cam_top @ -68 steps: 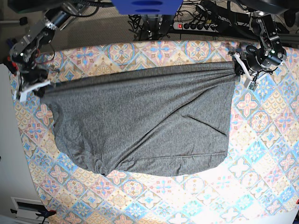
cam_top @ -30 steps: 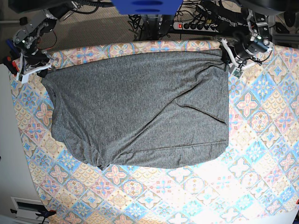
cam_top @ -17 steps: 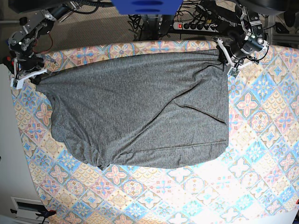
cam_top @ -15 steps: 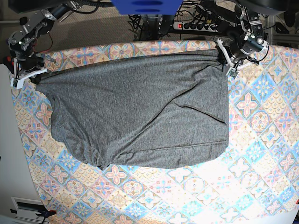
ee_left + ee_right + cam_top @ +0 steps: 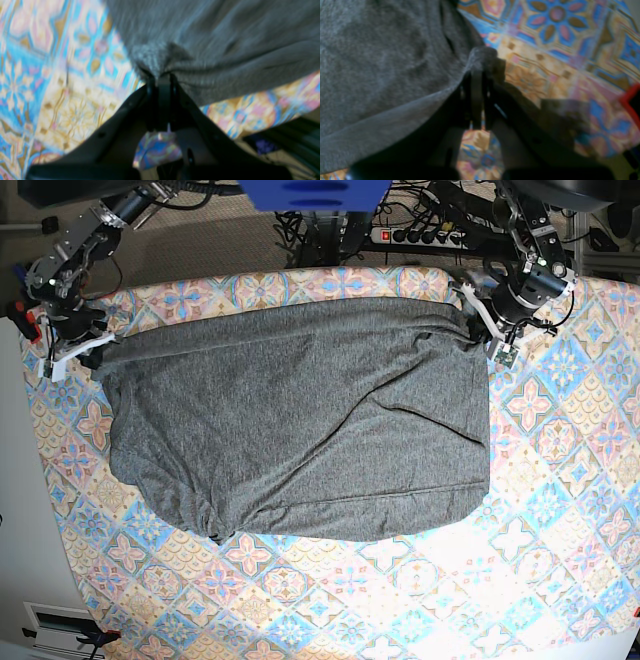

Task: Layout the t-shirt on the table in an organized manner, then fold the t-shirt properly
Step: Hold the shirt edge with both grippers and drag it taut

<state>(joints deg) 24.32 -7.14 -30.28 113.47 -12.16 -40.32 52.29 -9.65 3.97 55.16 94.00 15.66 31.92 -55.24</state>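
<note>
The charcoal-grey t-shirt [image 5: 300, 415] lies spread across the table [image 5: 560, 480], with some diagonal creases and a bunched lower left corner. My left gripper [image 5: 484, 332] is at the shirt's far right corner, shut on a pinch of t-shirt [image 5: 160, 62] fabric. Over at the far left corner, my right gripper [image 5: 88, 352] is shut on the t-shirt's [image 5: 395, 62] edge. Both wrist views are blurred but show the black fingertips [image 5: 163, 85] closed with cloth between them; the right wrist view also shows table [image 5: 557, 50] cloth beside the fabric.
The table's far edge runs just behind the shirt, with a floor strip, cables and a power strip [image 5: 420, 235] beyond. A white surface [image 5: 20, 510] borders the table on the left. Patterned tablecloth is bare in front of and right of the shirt.
Both grippers keep their hold. The right gripper has moved inward and slightly toward me, slackening the far left corner; the left gripper has shifted a little toward me.
</note>
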